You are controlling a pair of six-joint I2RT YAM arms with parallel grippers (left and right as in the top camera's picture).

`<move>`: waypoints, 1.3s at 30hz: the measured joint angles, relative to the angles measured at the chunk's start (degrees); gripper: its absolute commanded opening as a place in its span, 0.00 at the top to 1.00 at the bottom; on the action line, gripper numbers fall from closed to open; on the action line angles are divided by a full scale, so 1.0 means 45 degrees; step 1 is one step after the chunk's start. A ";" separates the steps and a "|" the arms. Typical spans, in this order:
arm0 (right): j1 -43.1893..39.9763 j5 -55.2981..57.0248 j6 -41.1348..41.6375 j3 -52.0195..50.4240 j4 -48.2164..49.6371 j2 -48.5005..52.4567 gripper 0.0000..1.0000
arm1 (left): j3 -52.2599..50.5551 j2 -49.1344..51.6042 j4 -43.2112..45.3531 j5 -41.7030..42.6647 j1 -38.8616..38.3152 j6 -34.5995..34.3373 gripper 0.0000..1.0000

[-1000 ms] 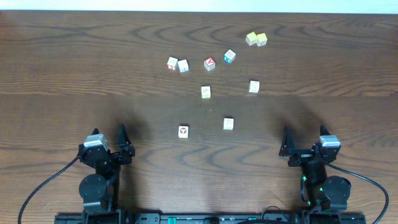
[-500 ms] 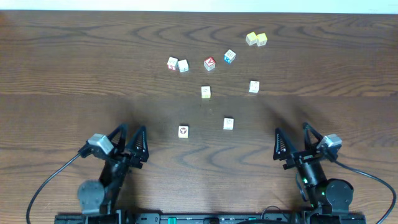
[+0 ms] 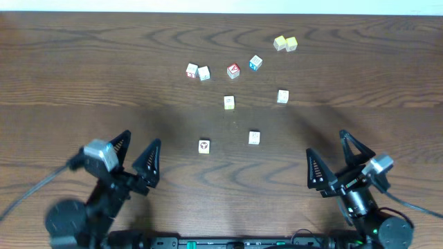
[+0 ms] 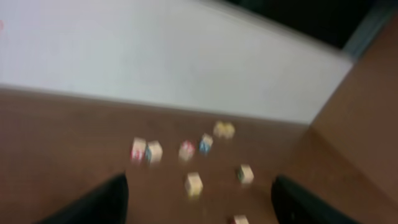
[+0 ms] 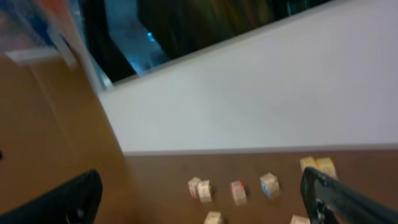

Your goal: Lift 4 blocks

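Robotics lab setup: wood-grain table (image 3: pixel 62 76), left arm (image 3: pixel 104 190) and right arm (image 3: pixel 360 200) mounted on a black rail (image 3: pixel 228 242) at its near edge, plain white wall (image 4: pixel 155 56) behind.

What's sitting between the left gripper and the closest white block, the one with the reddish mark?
Nothing. In the overhead view, only bare table lies between the left gripper and that block.

Both arms are matte black. The left arm (image 3: pixel 104 200) carries a silver-grey, block-shaped camera housing (image 3: pixel 97 153) above black, triangular, tapering jaws, and a thin dark cable (image 3: pixel 34 188) trails from its side. The right arm (image 3: pixel 363 207) matches: same silver-grey housing (image 3: pixel 379 164), same pointed jaws.
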 measured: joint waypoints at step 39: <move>0.0554 -0.2477 -0.4930 1.1424 -1.4834 1.4124 0.01 | 0.7388 1.3590 -1.0287 -0.5260 -0.5872 -0.1705 0.25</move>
